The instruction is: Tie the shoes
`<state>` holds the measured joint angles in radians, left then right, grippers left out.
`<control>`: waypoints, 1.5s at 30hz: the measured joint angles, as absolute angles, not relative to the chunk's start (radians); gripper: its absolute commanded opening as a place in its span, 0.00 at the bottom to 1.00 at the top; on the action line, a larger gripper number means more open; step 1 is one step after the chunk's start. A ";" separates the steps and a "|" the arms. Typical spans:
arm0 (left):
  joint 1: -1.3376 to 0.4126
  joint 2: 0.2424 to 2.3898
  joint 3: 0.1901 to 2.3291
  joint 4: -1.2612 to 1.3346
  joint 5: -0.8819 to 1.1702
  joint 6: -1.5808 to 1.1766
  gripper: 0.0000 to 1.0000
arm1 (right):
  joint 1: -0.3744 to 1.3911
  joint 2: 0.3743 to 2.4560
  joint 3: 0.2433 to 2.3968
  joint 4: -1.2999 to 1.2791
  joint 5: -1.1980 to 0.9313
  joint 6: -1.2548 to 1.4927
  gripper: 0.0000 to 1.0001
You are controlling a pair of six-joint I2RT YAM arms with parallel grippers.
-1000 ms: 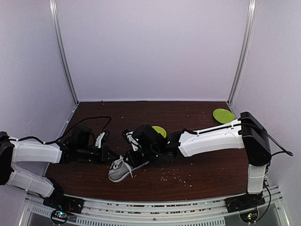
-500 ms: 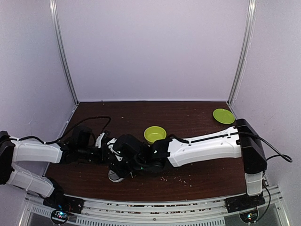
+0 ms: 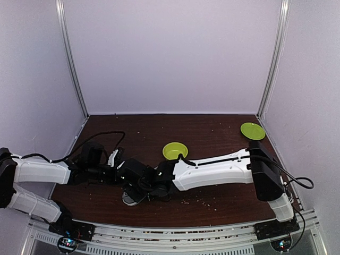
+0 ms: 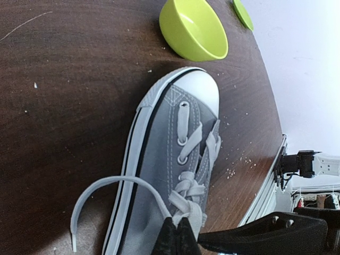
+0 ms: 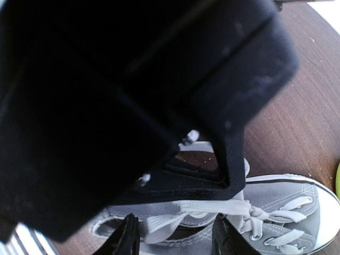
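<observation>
Looking down from the top, you are seeing the shoe [image 3: 130, 198] lying on the table [image 3: 223, 133] in the lower middle of the frame. It is mostly hiding under the right arm, down and left of the bowl [image 3: 175, 151]. Your left gripper [image 4: 178, 235] is pinching tight on a lace [image 4: 106, 183] at the bottom of its view. Your right gripper [image 5: 178, 236] is standing apart over the shoe, with a lace lying across the gap between its fingers [image 5: 130, 236].
</observation>
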<state>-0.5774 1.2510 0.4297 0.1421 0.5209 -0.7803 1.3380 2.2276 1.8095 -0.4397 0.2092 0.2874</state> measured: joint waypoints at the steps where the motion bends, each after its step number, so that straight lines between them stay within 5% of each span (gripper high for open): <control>1: -0.577 1.251 0.430 0.142 0.521 -0.780 0.00 | 1.338 2.232 1.816 -0.445 0.212 0.285 0.46; 3: -0.577 1.251 0.430 0.142 0.521 -0.780 0.00 | 1.339 2.238 1.829 -0.457 0.215 0.282 0.43; 10: -0.577 1.251 0.430 0.142 0.521 -0.780 0.00 | 1.343 2.250 1.858 -0.479 0.247 0.285 0.00; 45: -0.554 1.294 0.428 0.164 0.467 -0.788 0.00 | 1.288 1.991 1.410 -0.204 0.192 0.444 0.00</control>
